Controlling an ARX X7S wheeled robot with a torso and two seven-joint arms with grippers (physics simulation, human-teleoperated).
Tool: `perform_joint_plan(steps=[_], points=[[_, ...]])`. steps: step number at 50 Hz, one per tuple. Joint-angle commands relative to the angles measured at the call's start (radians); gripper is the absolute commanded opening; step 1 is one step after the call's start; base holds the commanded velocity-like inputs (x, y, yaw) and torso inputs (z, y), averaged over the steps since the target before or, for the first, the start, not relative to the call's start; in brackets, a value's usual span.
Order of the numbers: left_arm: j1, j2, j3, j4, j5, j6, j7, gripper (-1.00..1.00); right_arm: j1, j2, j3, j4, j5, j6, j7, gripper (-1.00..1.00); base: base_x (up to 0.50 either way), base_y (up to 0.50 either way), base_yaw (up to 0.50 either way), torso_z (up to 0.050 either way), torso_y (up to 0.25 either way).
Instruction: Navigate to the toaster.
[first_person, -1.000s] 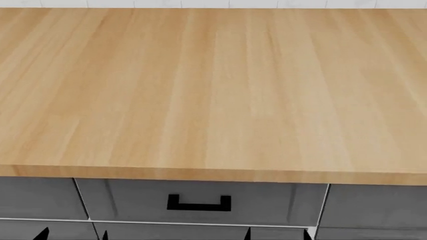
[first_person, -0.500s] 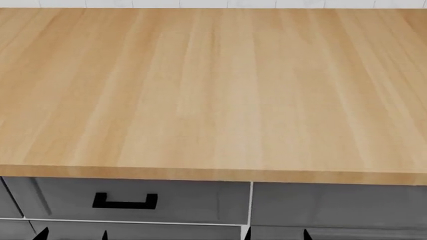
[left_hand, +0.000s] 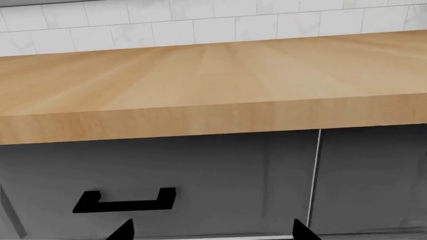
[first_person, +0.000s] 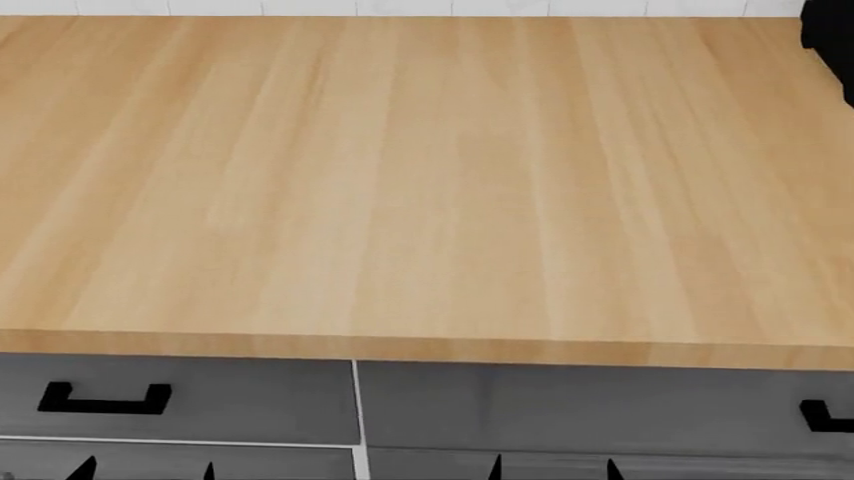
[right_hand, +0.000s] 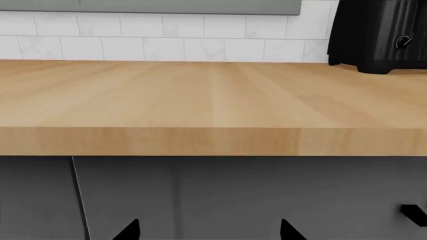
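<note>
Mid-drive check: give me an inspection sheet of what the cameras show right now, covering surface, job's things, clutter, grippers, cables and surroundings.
Surface: wooden countertop, light butcher-block, front edge facing the robot.
Job's things: toaster, black with a ribbed front and one knob showing, standing at the back of the counter, cut off by the right wrist frame; in the head view only a black corner shows at the far right.
Clutter: nothing seen.
Grippers: left gripper and right gripper show only dark fingertips, spread apart, holding nothing.
Cables: nothing seen.
Surroundings: grey drawers with black handles below; white tile backsplash behind.
</note>
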Motion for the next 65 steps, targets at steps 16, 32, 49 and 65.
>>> perform_joint_plan(steps=[16,32,49,65], points=[[0.001,0.012,-0.024,-0.008,-0.009,0.030,0.020,1.00,0.002,-0.012,0.012,0.005,-0.006,-0.005,-0.021,1.00,0.00,-0.45,0.00,0.000,0.000],[-0.002,0.009,-0.019,-0.012,-0.014,0.033,0.017,1.00,0.005,-0.008,0.006,0.008,-0.001,-0.006,-0.017,1.00,0.00,-0.45,0.00,0.000,0.000],[0.001,0.003,-0.014,-0.006,-0.019,0.033,0.011,1.00,0.007,-0.005,0.000,0.016,0.003,-0.016,-0.014,1.00,0.00,-0.45,0.00,0.000,0.000],[-0.001,-0.001,-0.008,-0.008,-0.023,0.036,0.006,1.00,0.007,-0.001,-0.006,0.013,0.006,-0.016,-0.008,1.00,0.00,-0.45,0.00,0.000,0.000]])
